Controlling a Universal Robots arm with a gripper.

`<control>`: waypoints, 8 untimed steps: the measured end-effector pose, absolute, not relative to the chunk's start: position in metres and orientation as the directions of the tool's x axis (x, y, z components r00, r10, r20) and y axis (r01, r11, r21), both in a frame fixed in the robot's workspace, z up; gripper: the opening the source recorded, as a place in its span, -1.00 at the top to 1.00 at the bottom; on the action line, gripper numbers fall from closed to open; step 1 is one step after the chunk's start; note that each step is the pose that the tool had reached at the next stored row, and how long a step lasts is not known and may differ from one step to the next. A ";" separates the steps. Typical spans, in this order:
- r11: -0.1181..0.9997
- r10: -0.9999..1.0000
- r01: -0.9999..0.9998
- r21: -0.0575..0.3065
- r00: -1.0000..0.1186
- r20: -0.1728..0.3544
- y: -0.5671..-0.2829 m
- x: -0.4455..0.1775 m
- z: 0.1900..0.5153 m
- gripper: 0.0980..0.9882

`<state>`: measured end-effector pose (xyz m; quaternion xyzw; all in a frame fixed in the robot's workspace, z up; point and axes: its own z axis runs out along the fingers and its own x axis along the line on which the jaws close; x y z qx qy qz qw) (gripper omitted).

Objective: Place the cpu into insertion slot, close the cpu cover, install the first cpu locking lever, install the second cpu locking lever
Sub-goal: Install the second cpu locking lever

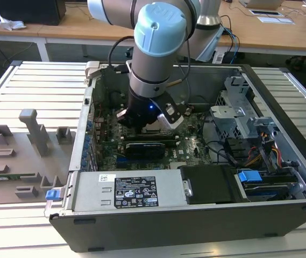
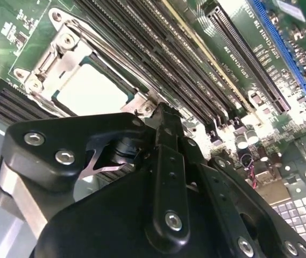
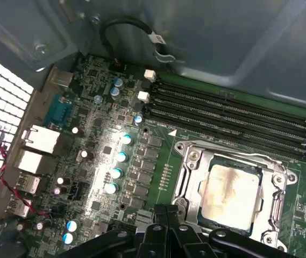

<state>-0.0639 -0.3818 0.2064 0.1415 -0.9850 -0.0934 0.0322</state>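
The cpu (image 3: 232, 194) is seen seated in the insertion slot (image 3: 191, 189), pale metal top up, with the cpu cover (image 3: 282, 200) judged already folded down around it as a metal frame. In the second wrist view the cpu (image 2: 91, 90) lies just past the gripper (image 2: 162, 110) tips, close but apart. The fingers (image 2: 166, 129) are pressed together into 1 narrow tip, clenched, with nothing held between them.

The tip is placed beside a corner of the insertion slot (image 2: 66, 43), at the frame edge nearest the long black memory slots (image 2: 196, 70). A thin locking lever (image 2: 112, 51) is seen running along that side of the frame, parallel to the memory slots; whether it is latched cannot be told. Contact between tip and lever cannot be confirmed.

In the exterior view the gripper (image 1: 147, 124) is lowered into the open computer case (image 1: 196, 220), over the green motherboard (image 1: 193, 148), with the arm (image 1: 158, 48) roughly vertical above it. The case rests on a slatted metal table (image 1: 34, 86). A grey fixture tray (image 1: 18, 156) sits at the exterior view's left, well apart. Wooden desks (image 1: 88, 24) are seen behind.
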 end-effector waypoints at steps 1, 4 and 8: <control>0.946 -0.284 -0.272 0.175 -0.958 0.042 -0.379 -0.063 0.208 0.98; 0.949 -0.283 -0.272 0.162 -0.958 0.046 -0.378 -0.062 0.217 0.98; 0.950 -0.282 -0.272 0.155 -0.958 0.048 -0.376 -0.061 0.235 0.98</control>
